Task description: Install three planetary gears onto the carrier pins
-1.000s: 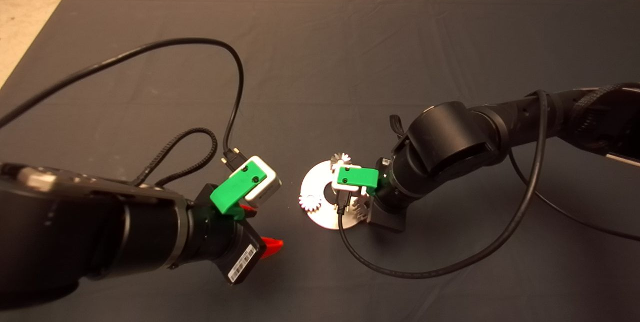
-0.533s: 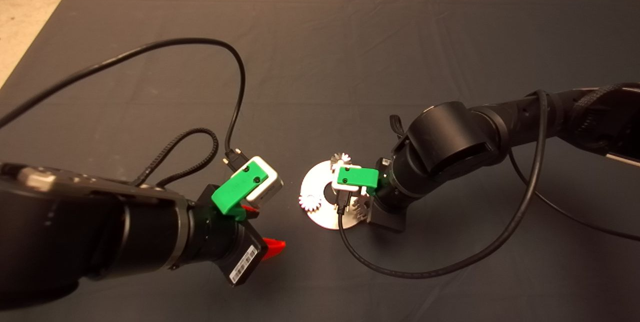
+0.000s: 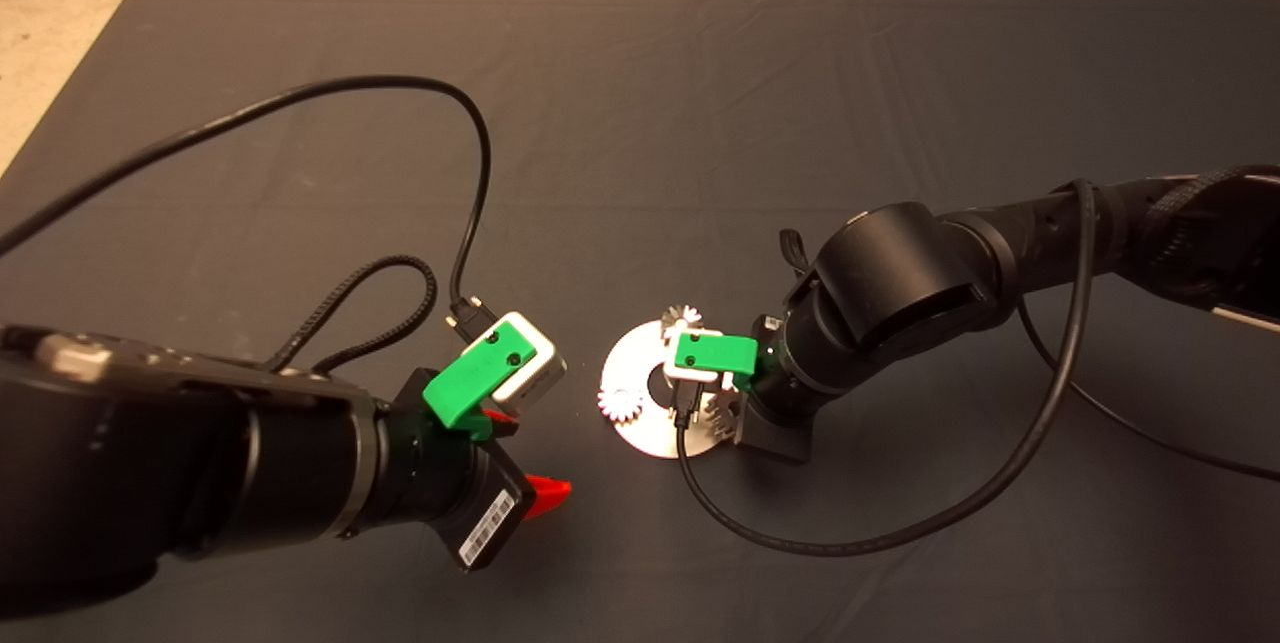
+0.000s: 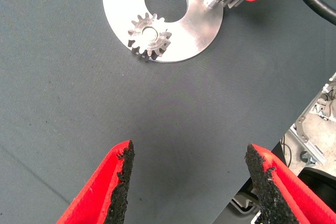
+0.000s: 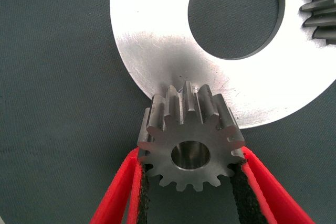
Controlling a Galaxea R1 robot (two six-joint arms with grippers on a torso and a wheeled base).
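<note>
The third planetary gear (image 5: 190, 148) is pinched between the right gripper (image 5: 190, 192) fingers, held above the near-right rim of the round plate (image 3: 640, 423). Two gears (image 3: 620, 404) (image 3: 684, 315) already sit on the plate's pins. The left gripper (image 4: 189, 177) hovers left of the plate, fingers spread and holding nothing.

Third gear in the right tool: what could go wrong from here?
1. The third gear, pinched by the right tool, sits over the last pin; slight tilt could jam it.
2. Release could nudge the plate on the mat.
3. The left tool is open and idle.
</note>
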